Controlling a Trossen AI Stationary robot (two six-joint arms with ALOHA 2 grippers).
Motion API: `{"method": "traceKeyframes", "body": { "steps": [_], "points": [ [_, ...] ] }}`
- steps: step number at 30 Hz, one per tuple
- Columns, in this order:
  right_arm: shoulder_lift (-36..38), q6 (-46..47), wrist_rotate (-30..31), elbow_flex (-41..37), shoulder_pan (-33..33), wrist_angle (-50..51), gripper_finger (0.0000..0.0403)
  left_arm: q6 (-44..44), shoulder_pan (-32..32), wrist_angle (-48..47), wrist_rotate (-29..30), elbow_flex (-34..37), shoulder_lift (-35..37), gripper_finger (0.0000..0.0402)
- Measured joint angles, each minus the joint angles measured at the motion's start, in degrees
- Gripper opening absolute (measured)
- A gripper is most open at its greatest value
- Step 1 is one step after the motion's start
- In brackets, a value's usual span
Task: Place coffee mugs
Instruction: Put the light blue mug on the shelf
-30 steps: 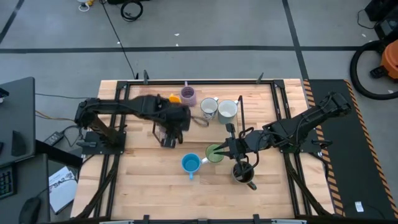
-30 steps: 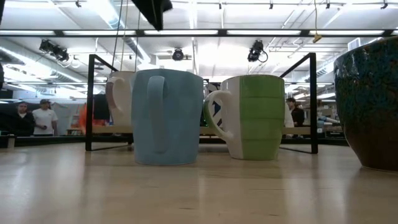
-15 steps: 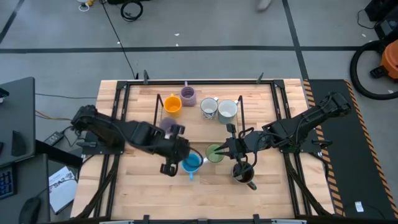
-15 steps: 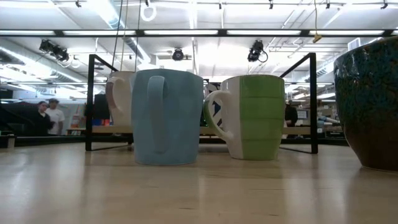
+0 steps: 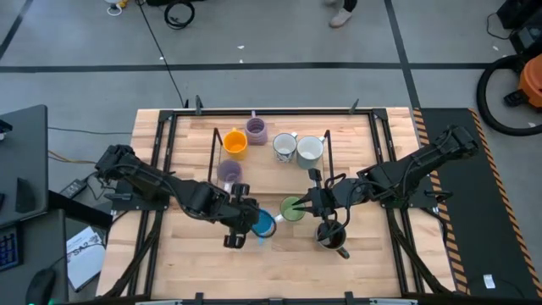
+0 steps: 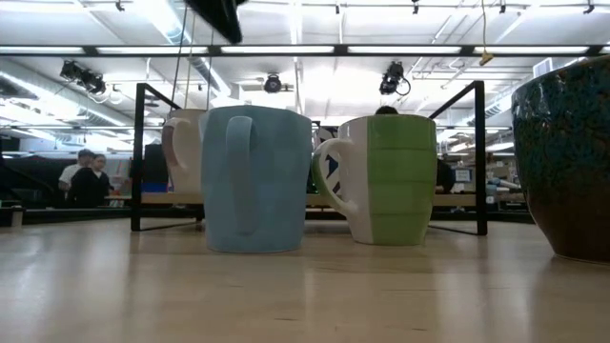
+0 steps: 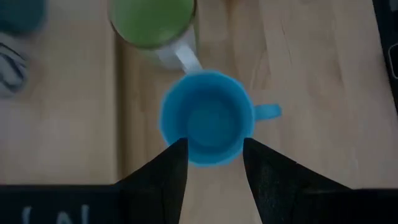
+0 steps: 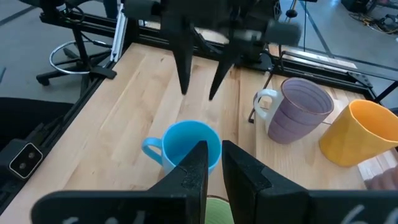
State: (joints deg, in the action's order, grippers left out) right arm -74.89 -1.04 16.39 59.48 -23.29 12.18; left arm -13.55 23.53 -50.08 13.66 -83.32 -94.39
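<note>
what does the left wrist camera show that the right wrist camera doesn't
Only the left wrist view: straight down into the blue mug, framed by the open left gripper, with the green mug beside it cut off by the top edge. Only the right wrist view: a purple mug, an orange mug, and the right gripper nearly closed, empty. Both show the blue mug on the wooden table.

From my station I see a grey concrete floor [image 5: 279,34] with dark lines around the wooden table [image 5: 195,271]. At two o'clock sits an orange vacuum [image 5: 532,80]; at nine o'clock, a black desk [image 5: 21,161]. A cable [image 5: 165,59] runs off toward eleven o'clock. Across the table, long ceiling lights [image 6: 286,50] glow and people [image 6: 88,181] stand at nine o'clock.
</note>
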Motion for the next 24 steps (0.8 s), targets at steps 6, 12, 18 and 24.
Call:
{"method": "traceKeyframes", "body": {
  "steps": [6, 12, 18, 24],
  "points": [
    [0.02, 0.0, -0.01, 0.0, 0.0, 0.04, 0.0052, -6.12, -3.33, 4.01, -7.02, 3.34, -0.26, 0.0162],
    [0.02, -0.02, -0.01, 0.0, 0.0, 0.22, 0.0052, -8.39, -6.48, 4.1, -12.14, 3.38, -2.42, 0.0162],
    [0.02, -0.07, -0.04, 0.0, 0.0, 0.33, 0.0052, -8.37, -8.97, 3.71, -14.43, 3.39, -4.55, 0.0162],
    [0.04, -0.18, -0.05, 0.0, 0.0, 0.47, 0.0052, -8.41, -10.9, 2.46, -14.99, 1.28, -5.63, 0.0162]
  ]
}}
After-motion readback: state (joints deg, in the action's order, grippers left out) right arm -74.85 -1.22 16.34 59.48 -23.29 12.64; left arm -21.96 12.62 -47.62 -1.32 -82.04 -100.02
